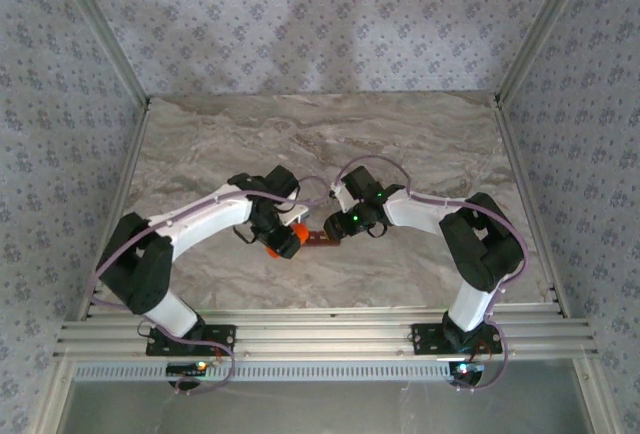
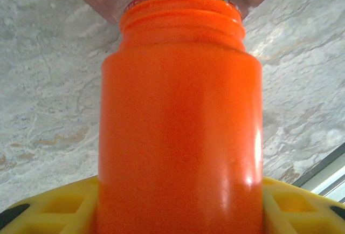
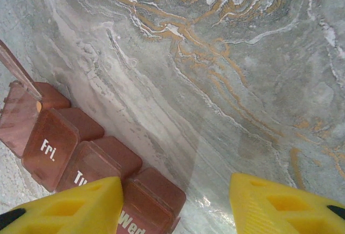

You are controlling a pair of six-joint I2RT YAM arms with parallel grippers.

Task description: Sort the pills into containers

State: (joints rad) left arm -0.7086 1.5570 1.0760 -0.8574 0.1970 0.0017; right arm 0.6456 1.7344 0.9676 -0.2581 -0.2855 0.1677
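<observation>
We note left end effector [image 2: 178,204] clamped on orange bottle [image 2: 180,126]: glossy, round, threaded neck, mouth aimed at raised translucent lid. Containers [image 3: 81,156]: dark red-brown plastic strip, square cells, lettered lids, mid-desk between both arms. Right end effector [image 3: 175,201] agape, gripping nothing; strip beside one yellow finger, contact we cannot tell. Veined marble desk [image 3: 242,83] stretches wide beyond.

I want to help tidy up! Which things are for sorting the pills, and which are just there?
For the job: orange bottle, red-brown containers with day labels.
Just there: marble table, patterned walls, metal rails.
</observation>
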